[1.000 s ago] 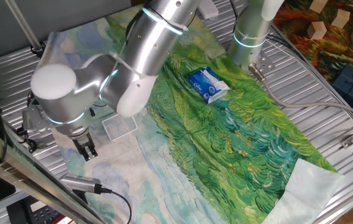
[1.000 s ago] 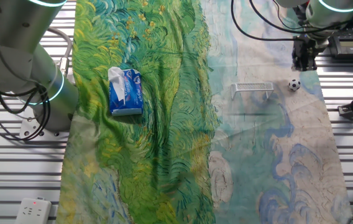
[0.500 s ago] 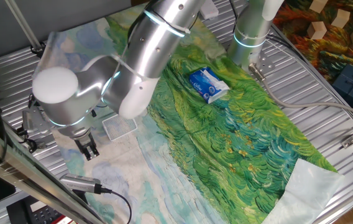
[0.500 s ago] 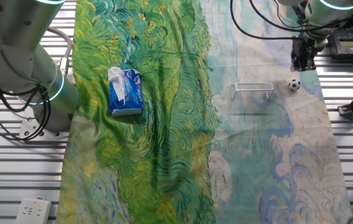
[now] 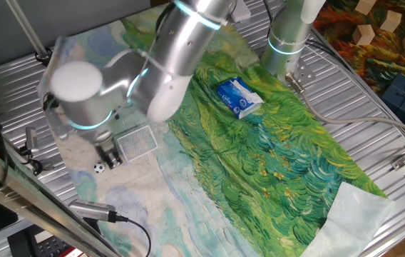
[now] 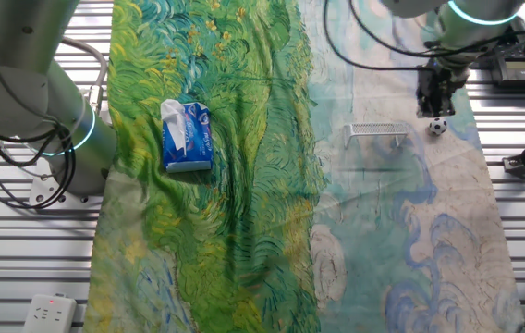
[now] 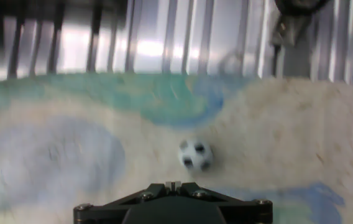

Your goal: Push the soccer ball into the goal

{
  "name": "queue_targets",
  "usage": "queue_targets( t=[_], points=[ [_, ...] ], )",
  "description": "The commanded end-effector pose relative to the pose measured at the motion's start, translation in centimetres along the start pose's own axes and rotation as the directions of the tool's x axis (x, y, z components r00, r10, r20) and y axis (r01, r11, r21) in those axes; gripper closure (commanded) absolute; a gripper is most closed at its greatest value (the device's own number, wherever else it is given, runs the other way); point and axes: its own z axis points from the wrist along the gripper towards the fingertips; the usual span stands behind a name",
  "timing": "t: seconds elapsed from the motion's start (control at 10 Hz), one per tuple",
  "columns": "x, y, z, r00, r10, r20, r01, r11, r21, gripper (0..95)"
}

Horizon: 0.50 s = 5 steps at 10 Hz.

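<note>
Painted cloth [image 5: 274, 150] in swirling greens and pale blues covers the slatted metal surface [image 6: 22, 259] where a silver robot arm [image 5: 181, 50] reaches down toward the lower left of one fixed view. Its dark end effector [image 5: 109, 157] hangs low over the pale part of the cloth, in the gap between the soccer ball [image 5: 99, 168] and the goal [image 5: 135, 143]; its fingers are pressed together with nothing between them. The ball, white with black patches, rests on the cloth at the lower left of that frame, just beside the end effector and apart from the goal. In the other fixed view the end effector [image 6: 432, 92] stands at the upper right, with the ball [image 6: 438, 127] just below and to the right of it and the mesh goal [image 6: 379, 130] a little to the left. The hand view shows the ball [image 7: 196, 154] near the middle of the frame, slightly blurred, just above the dark body of the end effector at the bottom edge. A blue-and-white packet [image 6: 187, 136] lies on the green part of the cloth, well apart from ball and goal.
</note>
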Motion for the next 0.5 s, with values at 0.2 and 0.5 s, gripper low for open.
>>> queue_targets(
  t=[0.2,0.5],
  points=[
    [0.2,-0.2,-2.3,0.999,-0.008,-0.039,0.003,0.994,-0.11,95.0],
    [0.4,-0.3,-4.7,0.982,0.017,-0.186,-0.041,0.991,-0.126,95.0]
  ],
)
